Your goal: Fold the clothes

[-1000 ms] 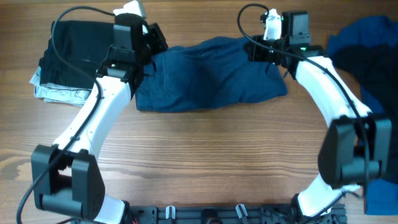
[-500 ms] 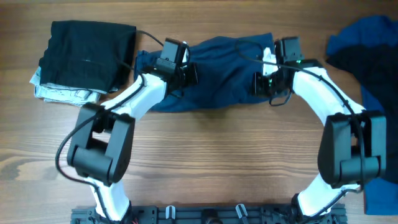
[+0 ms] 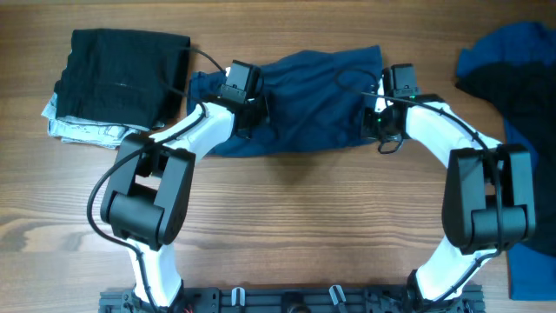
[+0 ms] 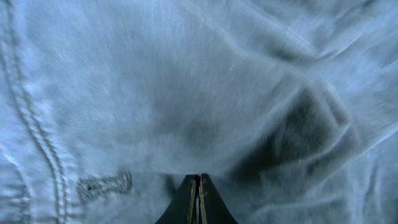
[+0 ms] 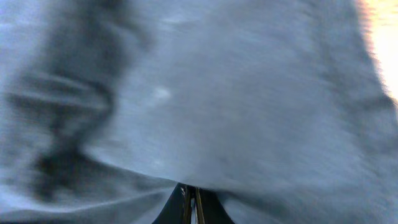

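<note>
Table point(image 3: 287, 217): bare wood across the lower half of the overhead view, with all the cloth along the top and right edges.

Trousers point(image 3: 304, 104): navy, top centre, lying crosswise as a rumpled band. This is the piece being worked. Both arms reach in from below, one at each end, which is probably to keep the fold edge straight.

Blue heap point(image 3: 504, 48): upper right corner with a dark garment point(image 3: 517, 100) on top, loose and well apart from the trousers. Looks like the to-do pile.

Black garment point(image 3: 122, 74): upper left, squared off, sitting on a pale patterned one point(image 3: 82, 130). Looks like the done stack, parked just beside the trousers' left end.

Left claw point(image 4: 199, 185): fingers pressed together with no gap and the tips buried in denim. Creases run to the tips, so I read it as pinching a thin layer of the trousers.

Right claw point(image 5: 189, 191): same story at the right end, closed tight with cloth bunching into the tips. That view is blurred.

Seam point(image 4: 37, 137): double stitching with a short bar tack, left side of the left wrist view.

Guess: mid-fold, edge not yet laid down.
</note>
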